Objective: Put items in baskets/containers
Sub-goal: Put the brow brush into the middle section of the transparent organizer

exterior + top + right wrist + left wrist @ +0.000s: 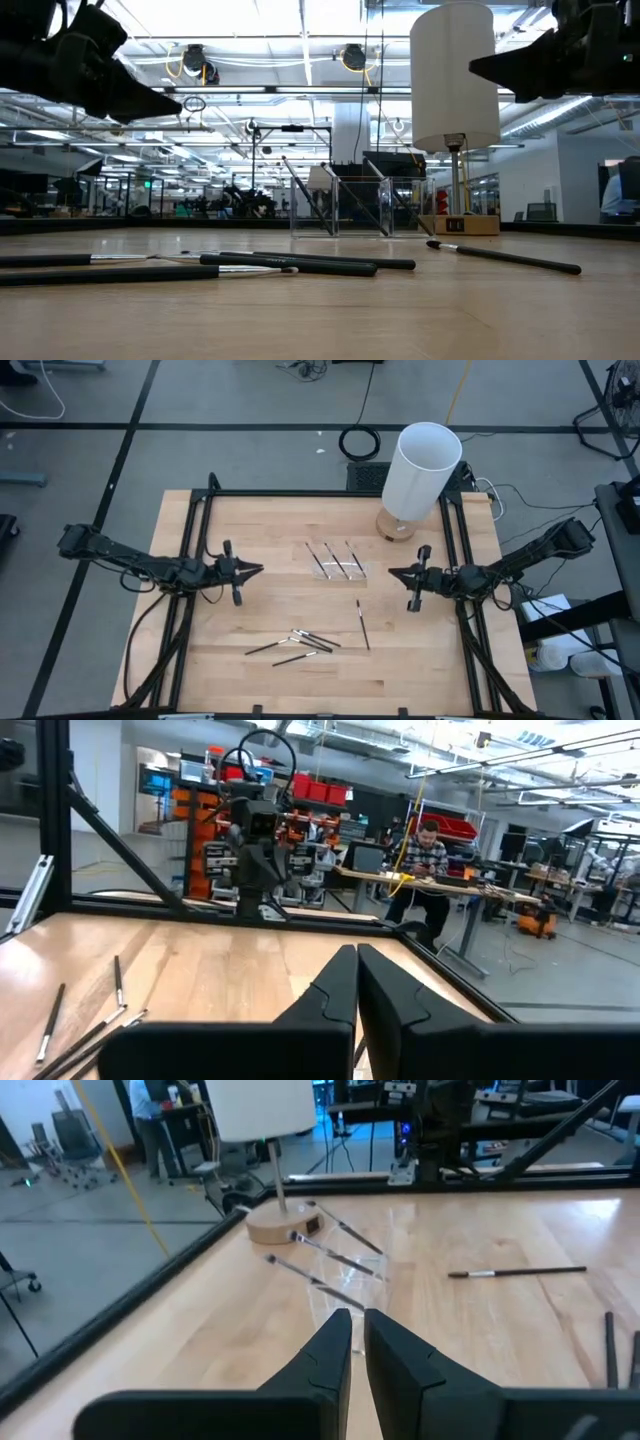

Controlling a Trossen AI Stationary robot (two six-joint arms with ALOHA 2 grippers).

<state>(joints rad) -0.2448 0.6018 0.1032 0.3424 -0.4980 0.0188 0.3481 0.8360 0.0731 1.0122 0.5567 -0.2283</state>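
Note:
Three thin dark sticks with pale tips (pixel 336 559) lean in the clear plastic tray (pixel 340 570) at the table's middle far side, their upper ends over its far rim; they also show in the left wrist view (pixel 335 1260). Several sticks (pixel 300 642) lie loose on the table near the front, one more (pixel 362 624) to their right. My left gripper (pixel 258 570) hovers slightly open, left of the tray. My right gripper (pixel 392 572) hovers shut, right of the tray. Both are empty.
A tall white cylinder on a round wooden base (pixel 418 475) stands at the table's far right, just behind the tray. A black frame (pixel 200 560) runs along the table's left, right and far sides. Bare wood lies between the tray and the loose sticks.

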